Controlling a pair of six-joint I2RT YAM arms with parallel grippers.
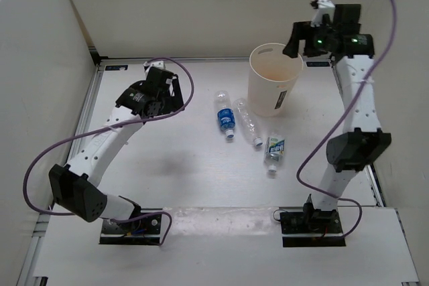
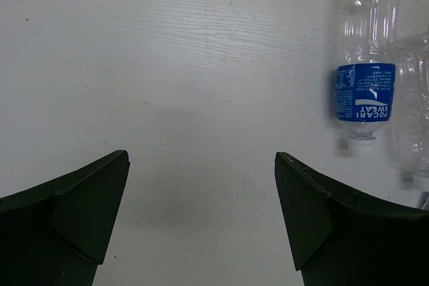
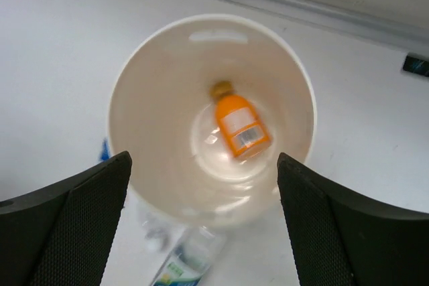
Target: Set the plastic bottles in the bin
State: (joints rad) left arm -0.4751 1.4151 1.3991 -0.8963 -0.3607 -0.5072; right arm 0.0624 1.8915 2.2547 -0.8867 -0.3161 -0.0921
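The cream-white bin [image 1: 273, 78] stands upright at the back of the table. An orange bottle [image 3: 240, 124] lies on its bottom. My right gripper [image 3: 204, 165] hangs open above the bin's mouth [image 3: 211, 25], nothing between its fingers. In front of the bin lie three plastic bottles: one with a blue label [image 1: 226, 116], a plain clear one [image 1: 249, 124] and one with a green-white label [image 1: 274, 150]. My left gripper [image 2: 201, 159] is open over bare table, left of the blue-label bottle [image 2: 365, 85].
White walls close off the left side [image 1: 40, 85] and the back [image 1: 201, 5]. A metal rail [image 1: 201, 60] runs along the table's far edge. Purple cables loop from both arms.
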